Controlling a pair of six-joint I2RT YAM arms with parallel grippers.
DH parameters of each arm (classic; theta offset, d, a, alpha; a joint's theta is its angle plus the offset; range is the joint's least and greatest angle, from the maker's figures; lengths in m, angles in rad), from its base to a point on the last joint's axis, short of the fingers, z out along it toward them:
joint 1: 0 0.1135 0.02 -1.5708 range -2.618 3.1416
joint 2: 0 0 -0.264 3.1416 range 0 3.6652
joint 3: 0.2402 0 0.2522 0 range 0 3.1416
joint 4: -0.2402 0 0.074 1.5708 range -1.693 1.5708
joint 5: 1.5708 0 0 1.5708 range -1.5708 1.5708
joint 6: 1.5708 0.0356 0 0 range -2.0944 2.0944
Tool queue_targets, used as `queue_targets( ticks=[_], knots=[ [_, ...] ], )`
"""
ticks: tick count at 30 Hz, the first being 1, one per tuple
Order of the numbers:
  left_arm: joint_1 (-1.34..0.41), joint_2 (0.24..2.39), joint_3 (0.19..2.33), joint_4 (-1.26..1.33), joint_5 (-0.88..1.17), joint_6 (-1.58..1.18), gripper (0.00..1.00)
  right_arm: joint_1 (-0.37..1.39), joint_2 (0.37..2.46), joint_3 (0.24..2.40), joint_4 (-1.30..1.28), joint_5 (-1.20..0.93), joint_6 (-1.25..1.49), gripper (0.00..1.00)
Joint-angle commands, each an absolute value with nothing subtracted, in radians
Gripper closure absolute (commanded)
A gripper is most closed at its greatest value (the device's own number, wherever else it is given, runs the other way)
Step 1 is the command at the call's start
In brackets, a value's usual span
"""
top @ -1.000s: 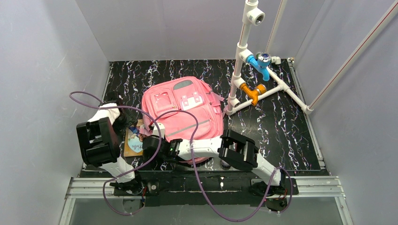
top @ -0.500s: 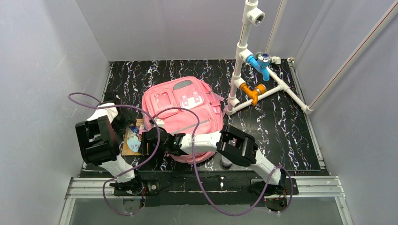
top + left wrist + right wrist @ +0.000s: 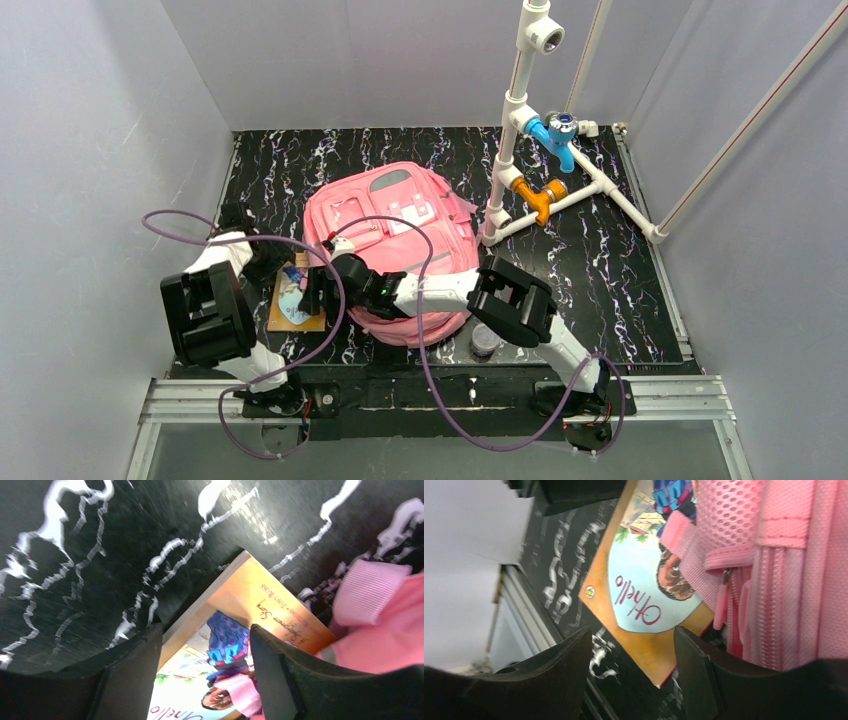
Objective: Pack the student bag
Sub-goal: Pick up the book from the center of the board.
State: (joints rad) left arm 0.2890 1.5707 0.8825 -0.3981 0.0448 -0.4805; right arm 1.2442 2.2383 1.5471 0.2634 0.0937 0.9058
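Observation:
The student bag, pink with front pockets, lies flat in the middle of the black marbled table. An orange-bordered picture book lies against its left side, partly under a pink strap. My left gripper hangs over the book's far end, open, with the cover showing between its fingers. My right gripper reaches across the bag to the book's near corner, also open and holding nothing. The bag's mesh side fills the right of that view.
A white pipe frame with blue and orange fittings stands at the back right. A small dark round pot sits by the right arm's elbow. Purple cables loop over both arms. Grey walls close in on three sides.
My right arm has moved slightly, still lying across the bag with its gripper at the book. The left gripper has shifted slightly; both stay open.

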Motion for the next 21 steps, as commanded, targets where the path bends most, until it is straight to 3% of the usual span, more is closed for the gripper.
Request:
queue_targets(
  ticks=[1,5,11,14,18,21],
  knots=[
    [0.288,1.517,0.673,-0.468,0.232,-0.675,0.34,1.218,2.132,1.474,0.043,0.142,0.730,0.31],
    [0.291,1.328,0.504,-0.447,0.253,-0.857,0.28,1.225,2.041,1.451,-0.120,0.157,0.623,0.30],
    [0.291,1.111,0.468,-0.555,0.211,-0.930,0.22,1.217,1.957,1.276,-0.050,0.140,0.625,0.27],
    [0.292,1.044,0.462,-0.580,0.205,-0.918,0.10,1.214,1.976,1.280,-0.062,0.113,0.643,0.28],
    [0.291,1.012,0.424,-0.600,0.228,-0.915,0.13,1.218,1.946,1.245,-0.033,0.094,0.668,0.28],
    [0.284,0.980,0.414,-0.595,0.245,-0.947,0.24,1.218,1.944,1.212,0.025,0.086,0.680,0.28]
  ],
)
